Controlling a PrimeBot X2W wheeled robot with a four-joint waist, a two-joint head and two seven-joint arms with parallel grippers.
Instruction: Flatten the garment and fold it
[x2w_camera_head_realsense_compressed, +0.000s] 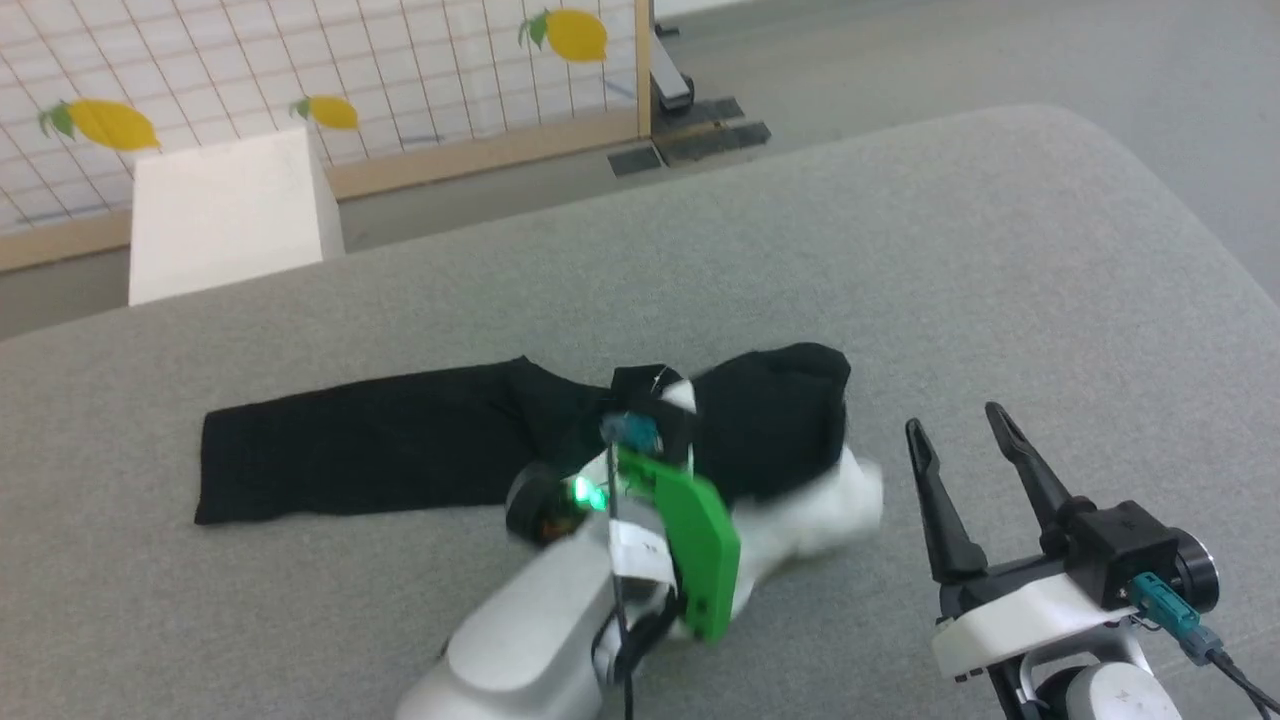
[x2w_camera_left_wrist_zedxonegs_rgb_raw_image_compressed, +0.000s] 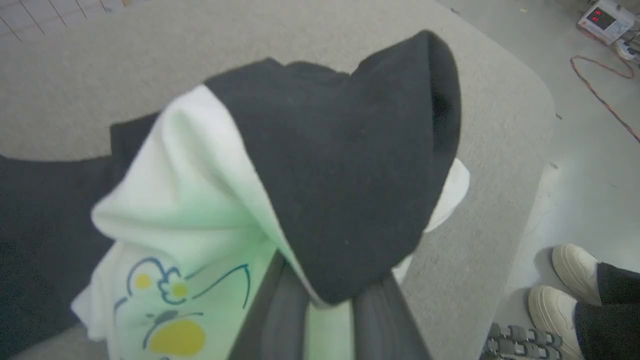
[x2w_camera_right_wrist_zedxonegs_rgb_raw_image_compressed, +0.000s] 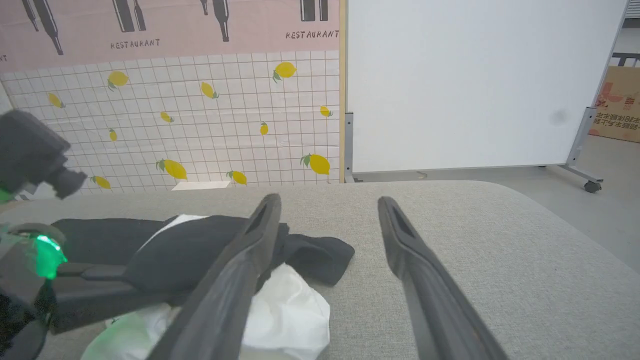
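Ahead of the right gripper (x2w_camera_head_realsense_compressed: 952, 417) and off to its right, the grey padded surface (x2w_camera_head_realsense_compressed: 1000, 250) lies bare and passable. On its left, the bunched garment (x2w_camera_head_realsense_compressed: 780, 430) and the left gripper (x2w_camera_left_wrist_zedxonegs_rgb_raw_image_compressed: 327, 310) clamped on it block the way.

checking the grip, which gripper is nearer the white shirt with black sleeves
Left. The left gripper is shut on the soft white black-sleeved shirt; the right gripper stands open beside it.

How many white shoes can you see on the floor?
2. One white shoe stands on the floor beside the grey padded surface, the other shoe right next to it, nearer that surface. A person wears them.
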